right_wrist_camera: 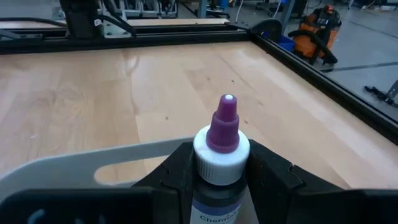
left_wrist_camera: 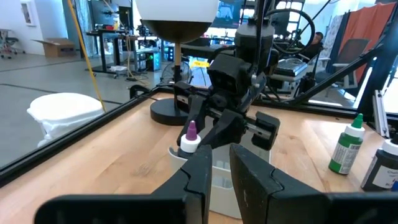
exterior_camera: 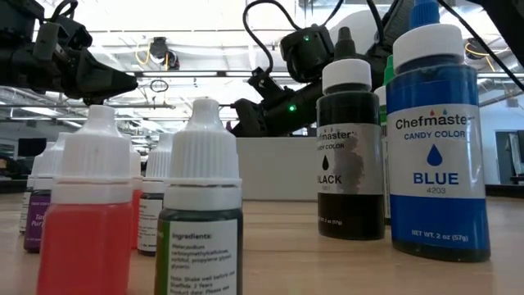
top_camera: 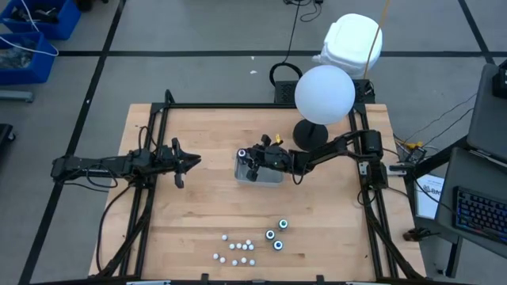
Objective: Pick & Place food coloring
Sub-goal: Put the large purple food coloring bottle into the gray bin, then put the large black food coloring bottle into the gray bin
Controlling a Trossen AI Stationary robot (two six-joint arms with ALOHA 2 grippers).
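While the right claw [right_wrist_camera: 217,168] held a purple-tipped food coloring bottle [right_wrist_camera: 222,140] above the grey tray [top_camera: 258,172] near the tabletop middle, a tilted release could tip it over the wall. Its jaws were narrow, clamped on the neck. The left claw [top_camera: 187,164] waited nearly closed, empty, towards the left edge.

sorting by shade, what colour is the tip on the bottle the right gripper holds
Purple, on a white cap, seen best in the right wrist view: bottle in the right gripper.

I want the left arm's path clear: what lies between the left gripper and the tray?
Only bare table, as the high view shows; the left gripper waits apart from the tray.
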